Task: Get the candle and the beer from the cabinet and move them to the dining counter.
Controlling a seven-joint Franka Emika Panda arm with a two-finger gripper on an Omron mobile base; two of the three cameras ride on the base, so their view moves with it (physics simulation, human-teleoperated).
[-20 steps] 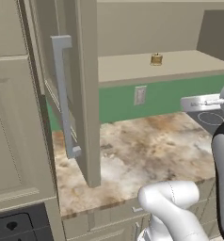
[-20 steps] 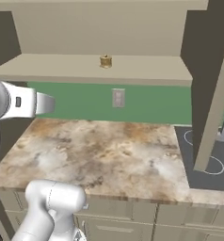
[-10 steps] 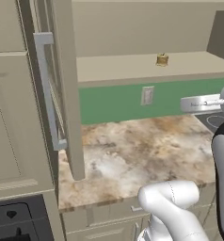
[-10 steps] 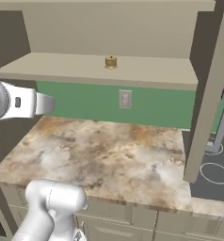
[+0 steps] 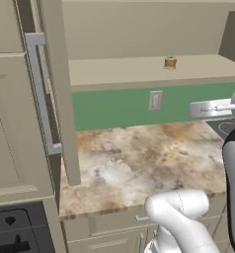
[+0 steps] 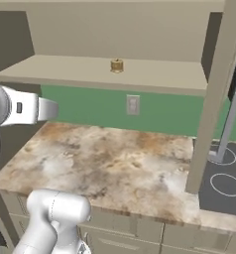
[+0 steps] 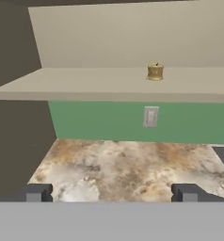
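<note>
Both base views have shifted over the last second, so the base has driven, bringing the cabinet shelf more squarely ahead; the things themselves have not moved. Its left door hangs wide open on its edge over the stone worktop, and the right door does likewise near the black cooktop. Between them lies broad free room, with green wall and a white socket plate below the shelf. I judge the chief risk is the arm or elbow striking a door edge on a wide swing, or the hand catching the shelf lip by rising too low. The gripper hangs back with jaws fully spread, holding nothing. The candle stands upright mid-shelf, well apart from the gripper; a hasty approach could knock it backward. I can make out no beer.
</note>
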